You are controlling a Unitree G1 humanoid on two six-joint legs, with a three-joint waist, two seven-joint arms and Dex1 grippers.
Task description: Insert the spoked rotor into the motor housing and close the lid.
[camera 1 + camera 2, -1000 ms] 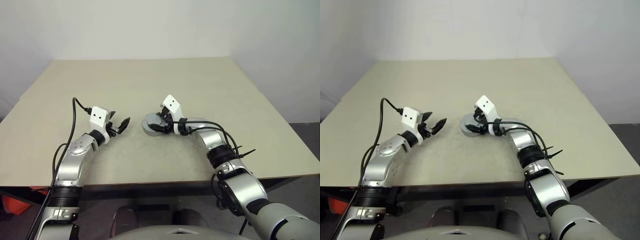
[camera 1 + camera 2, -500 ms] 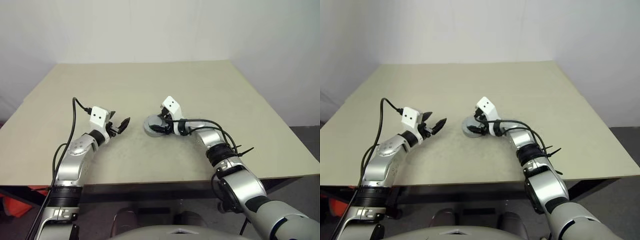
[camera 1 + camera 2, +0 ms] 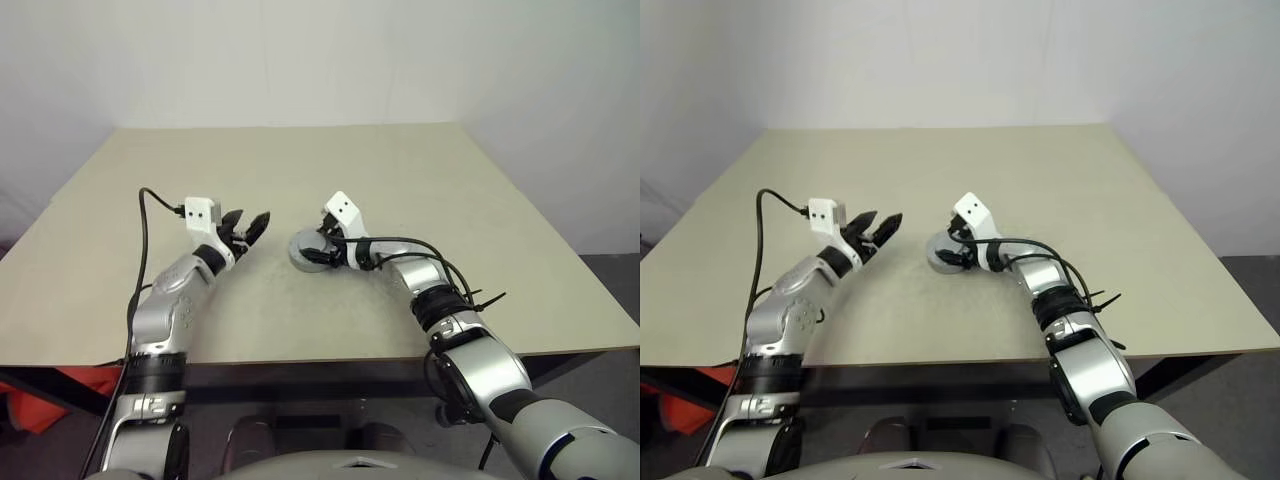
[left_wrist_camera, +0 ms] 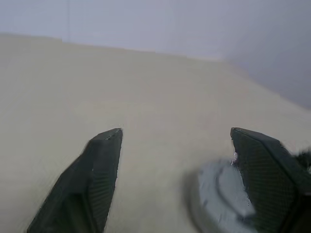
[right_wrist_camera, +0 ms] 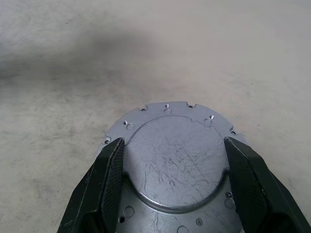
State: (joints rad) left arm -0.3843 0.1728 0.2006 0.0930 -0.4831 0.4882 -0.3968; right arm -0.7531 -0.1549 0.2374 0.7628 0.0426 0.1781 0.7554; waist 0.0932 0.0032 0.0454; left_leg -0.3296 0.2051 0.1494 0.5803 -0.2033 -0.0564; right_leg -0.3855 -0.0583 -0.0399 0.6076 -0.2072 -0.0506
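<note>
Left gripper of ours has lifted and rolled toward the lid, jaws apart and empty, while our right gripper straddles that smooth grey disc on the table, so we judge closing nearly done.

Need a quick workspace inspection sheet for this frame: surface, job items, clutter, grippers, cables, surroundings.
Surface: beige table, bare apart from the job's parts.
Job's things: lid, smooth grey face up with a notched rim, lies flat near the table's middle; whatever sits beneath it is hidden.
Clutter: nothing seen.
Grippers: right gripper closed on the lid, its fingers gripping the rim on both sides; left gripper open, empty, beside the lid and apart from it.
Cables: black cable loops off the left wrist; black cables run along the right forearm.
Surroundings: plain white wall behind the table.
</note>
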